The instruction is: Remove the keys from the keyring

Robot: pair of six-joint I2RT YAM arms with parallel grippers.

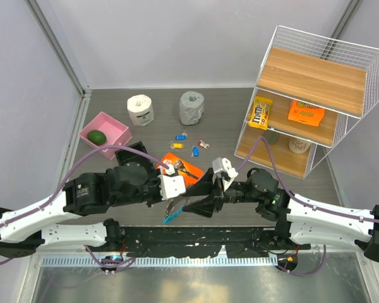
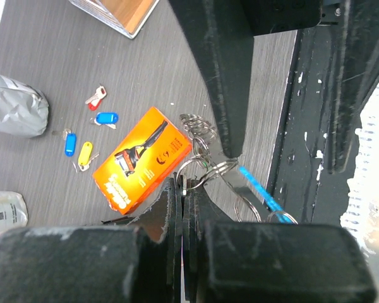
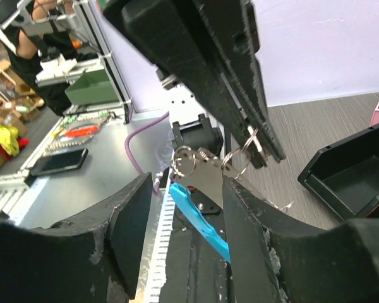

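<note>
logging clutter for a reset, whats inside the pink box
One dark green rounded object sits inside the pink box, toward its left corner. The near wall covers the floor strip just behind it, so anything small there cannot be seen.

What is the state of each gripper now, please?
Left gripper: closed, pinching the keys.
Right gripper: open, gripping nothing.

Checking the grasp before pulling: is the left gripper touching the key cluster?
Touching. Left wrist view: the left gripper is shut, pinching a wire ring of the key cluster.
</note>
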